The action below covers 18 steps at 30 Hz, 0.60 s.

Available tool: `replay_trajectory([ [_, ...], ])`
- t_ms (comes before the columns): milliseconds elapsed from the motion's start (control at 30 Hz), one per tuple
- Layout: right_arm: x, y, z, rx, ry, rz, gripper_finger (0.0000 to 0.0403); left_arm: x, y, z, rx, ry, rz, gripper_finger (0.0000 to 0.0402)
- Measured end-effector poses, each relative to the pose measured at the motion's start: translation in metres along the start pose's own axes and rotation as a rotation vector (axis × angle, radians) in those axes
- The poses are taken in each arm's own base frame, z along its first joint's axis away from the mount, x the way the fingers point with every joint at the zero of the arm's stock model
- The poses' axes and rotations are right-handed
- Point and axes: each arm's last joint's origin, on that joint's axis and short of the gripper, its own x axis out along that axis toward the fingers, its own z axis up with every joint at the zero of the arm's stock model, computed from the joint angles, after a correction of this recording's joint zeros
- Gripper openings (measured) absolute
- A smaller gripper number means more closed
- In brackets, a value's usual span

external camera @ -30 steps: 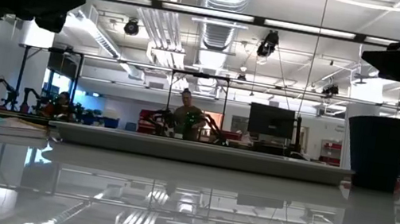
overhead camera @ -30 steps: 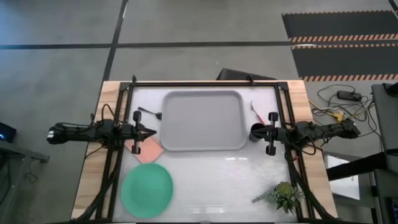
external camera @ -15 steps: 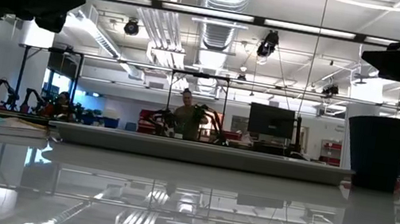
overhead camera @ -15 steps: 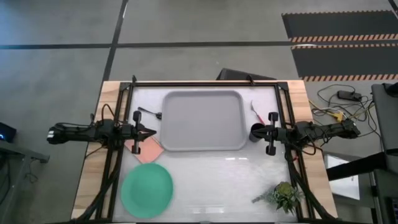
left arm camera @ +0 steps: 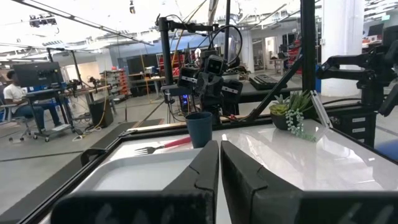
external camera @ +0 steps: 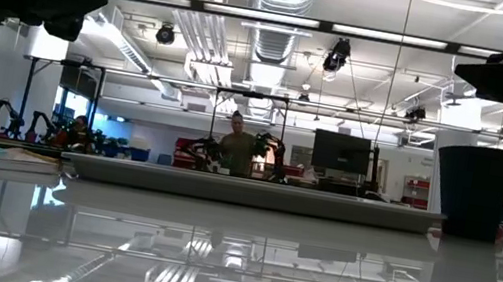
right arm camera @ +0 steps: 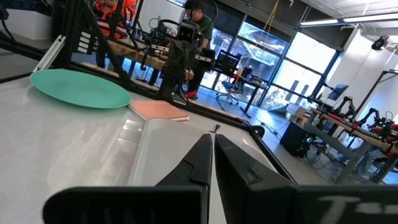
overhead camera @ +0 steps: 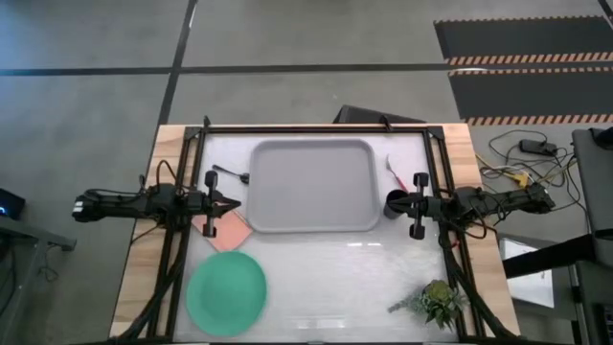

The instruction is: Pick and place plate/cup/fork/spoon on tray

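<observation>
The grey tray (overhead camera: 311, 185) lies at the table's far middle. The mint-green plate (overhead camera: 226, 292) lies flat near the front left, also in the right wrist view (right arm camera: 81, 88). The black cup (overhead camera: 394, 203) stands upright just right of the tray, also in the left wrist view (left arm camera: 199, 129). The pink-handled fork (overhead camera: 394, 172) lies right of the tray. The dark spoon (overhead camera: 231, 174) lies left of it. My left gripper (overhead camera: 236, 203) is shut and empty at the tray's left edge, held above the table. My right gripper (overhead camera: 391, 203) is shut and empty above the cup.
A salmon-pink square pad (overhead camera: 226, 228) lies left of the tray, near my left gripper. A small green plant (overhead camera: 438, 302) stands at the front right. A black frame (overhead camera: 316, 126) runs round the table. A person stands in the room beyond (external camera: 237, 147).
</observation>
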Motion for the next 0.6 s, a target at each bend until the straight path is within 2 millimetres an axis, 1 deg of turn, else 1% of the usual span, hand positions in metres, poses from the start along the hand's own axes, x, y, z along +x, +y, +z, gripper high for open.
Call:
replay_trajectory([
  [400, 0.0000, -0.0001, 0.0000, -0.001, 0.001, -0.003, 0.0009, 0.0000, 0.0000, 0.0000, 0.000, 0.000, 0.001, 0.0000],
  [533, -0.0002, -0.0045, 0.0019, -0.047, 0.015, -0.119, 0.0009, 0.0000, 0.0001, 0.0000, 0.000, 0.000, 0.002, 0.0000],
  [600, -0.0003, -0.0052, 0.0036, -0.055, -0.001, -0.128, 0.0009, 0.0000, 0.0001, 0.0000, 0.000, 0.000, 0.002, 0.0000],
])
